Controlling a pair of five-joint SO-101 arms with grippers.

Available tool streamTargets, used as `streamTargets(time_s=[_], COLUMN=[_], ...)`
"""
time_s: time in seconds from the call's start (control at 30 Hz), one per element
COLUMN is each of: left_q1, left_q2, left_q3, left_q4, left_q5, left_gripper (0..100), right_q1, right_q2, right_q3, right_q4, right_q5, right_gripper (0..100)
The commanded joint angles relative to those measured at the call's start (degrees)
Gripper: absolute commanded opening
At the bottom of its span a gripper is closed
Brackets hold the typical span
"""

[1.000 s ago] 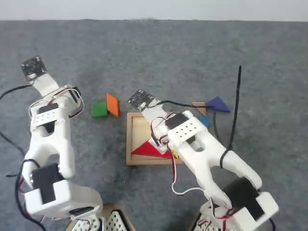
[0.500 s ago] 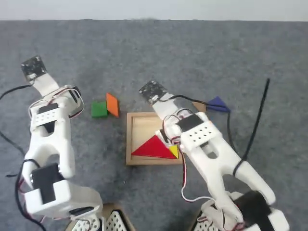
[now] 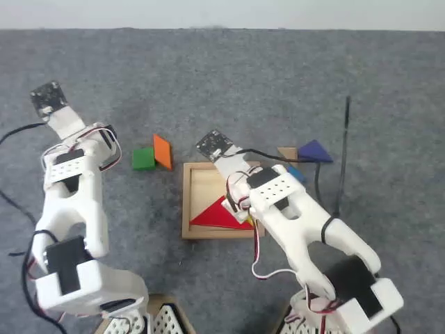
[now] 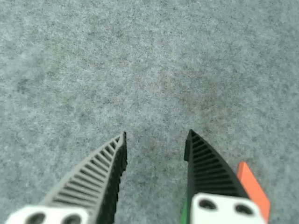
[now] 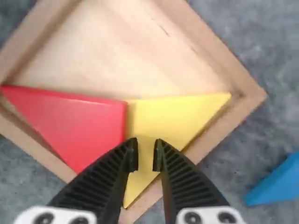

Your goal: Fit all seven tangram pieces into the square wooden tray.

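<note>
Furthest left, the left gripper hangs over bare grey carpet, its jaws partly open with nothing between them. Just outside one of its fingers, on the side toward the other arm, a green square and an orange parallelogram lie on the carpet, touching each other; the left wrist view catches the parallelogram's edge behind that finger.

Next comes the square wooden tray, well apart from the left gripper and directly beneath the right gripper. The right gripper's jaws are almost closed, with a thin slit between the tips, and they hold nothing. Under those tips a red triangle and a yellow triangle lie flat in the tray, side by side with edges touching, the red along the tray's side nearest the arm bases, the yellow along its right side. The tips sit over the yellow piece, right by the seam between the two; whether they press on it cannot be told. The tray floor ahead of the tips is bare wood.

Outside the tray, past the rim beside the right gripper, a light blue triangle rests on the carpet. Farther out lie a tan piece and a dark blue triangle, touching each other.
</note>
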Motion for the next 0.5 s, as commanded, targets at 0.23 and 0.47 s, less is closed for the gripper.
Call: streamTargets(time_s=[0.23, 0.47], left_q1=[0.26, 0.26], left_q2=[-0.35, -0.35], left_q3=[-3.12, -3.12], left_q4=[0.09, 0.09], left_q5=[0.62, 0.62], left_gripper=[20, 20], right_q1=[-2.77, -2.68], right_q2=[-5.93, -9.8], right_q3=[-0.35, 0.97], right_q4=[-0.48, -1.36], right_q5=[0.79, 0.26], right_gripper=[5.8, 5.8])
